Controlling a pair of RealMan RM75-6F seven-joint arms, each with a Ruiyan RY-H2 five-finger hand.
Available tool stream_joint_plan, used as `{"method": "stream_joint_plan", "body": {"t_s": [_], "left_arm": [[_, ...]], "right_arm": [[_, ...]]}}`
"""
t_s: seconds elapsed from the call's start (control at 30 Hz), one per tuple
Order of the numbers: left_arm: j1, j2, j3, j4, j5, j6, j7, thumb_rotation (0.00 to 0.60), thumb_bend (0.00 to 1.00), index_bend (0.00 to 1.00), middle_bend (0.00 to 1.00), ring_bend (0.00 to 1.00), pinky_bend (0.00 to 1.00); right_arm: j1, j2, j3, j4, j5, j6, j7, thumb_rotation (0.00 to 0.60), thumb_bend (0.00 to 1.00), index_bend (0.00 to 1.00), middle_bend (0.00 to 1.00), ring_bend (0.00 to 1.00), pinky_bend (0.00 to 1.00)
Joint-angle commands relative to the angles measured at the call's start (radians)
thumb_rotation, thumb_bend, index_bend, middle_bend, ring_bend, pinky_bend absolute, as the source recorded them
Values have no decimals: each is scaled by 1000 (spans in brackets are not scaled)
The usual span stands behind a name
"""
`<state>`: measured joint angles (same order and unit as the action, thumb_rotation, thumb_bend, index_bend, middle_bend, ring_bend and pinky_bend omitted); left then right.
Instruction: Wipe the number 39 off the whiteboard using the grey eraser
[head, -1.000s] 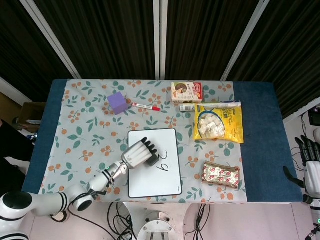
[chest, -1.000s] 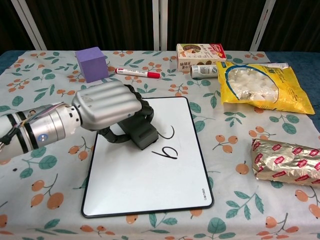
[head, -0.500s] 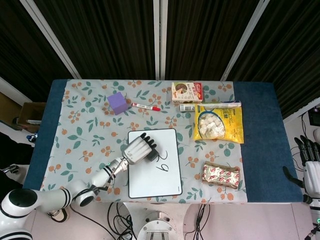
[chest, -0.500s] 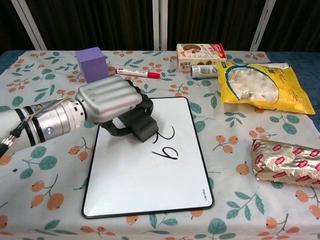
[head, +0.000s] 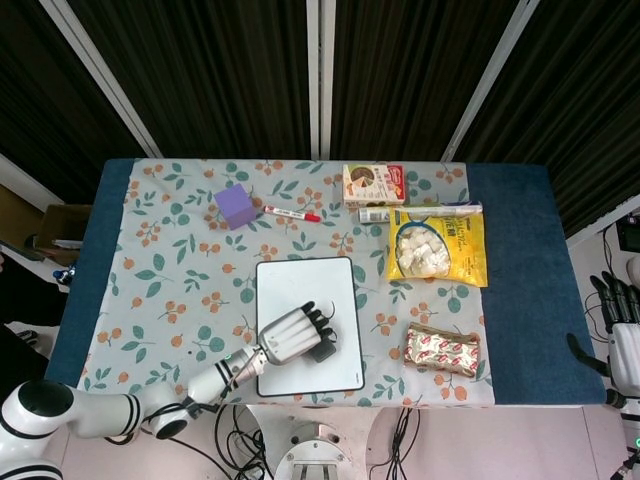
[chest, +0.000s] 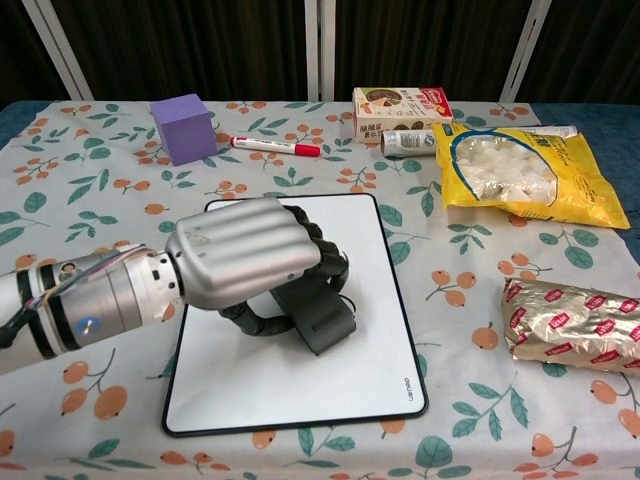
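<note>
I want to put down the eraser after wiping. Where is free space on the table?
Free: the cloth left of the whiteboard, below the purple cube, and the blue strip right of the yellow bag. Crowded: the far right, with box, bottle, bag and foil packet.

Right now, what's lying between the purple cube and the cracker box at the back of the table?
A red-capped marker lies on the cloth between the purple cube and the cracker box, nearer the cube. Both the chest view and head view show it.
</note>
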<state>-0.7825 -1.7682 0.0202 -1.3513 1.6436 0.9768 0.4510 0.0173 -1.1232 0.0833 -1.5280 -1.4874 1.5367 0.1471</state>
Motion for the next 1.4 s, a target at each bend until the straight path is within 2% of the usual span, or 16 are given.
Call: {"method": "stream_joint_plan", "body": {"t_s": [0.03,0.33,0.73,1.07,1.4], "left_arm": [[4,-6,12,-9,4,-5,15,600,491,730,631,526,307],[12,-30,24,-13,16,-2,37,600,491,730,631,526,307],[-23,-81,-40,90,-37,-50,32,600,498,730,632,526,307],[-48,-116,-98,189,-126,-104,22,600,511,731,632,526,307],[-85,-114,-161,253,-218,-157,17,600,515,730,632,526,307]], "right_arm": [[-1,-1,-1,1,-1,1,0,600,210,0,0,0,0],[-2,-5,-1,11,0,0,4,600,210,0,0,0,0],[-2,-5,-1,13,2,-3,4,600,210,0,0,0,0],[1,-4,1,13,4,-6,3,600,210,0,0,0,0],[-1,-2,3,16,7,-5,7,600,210,0,0,0,0]]}}
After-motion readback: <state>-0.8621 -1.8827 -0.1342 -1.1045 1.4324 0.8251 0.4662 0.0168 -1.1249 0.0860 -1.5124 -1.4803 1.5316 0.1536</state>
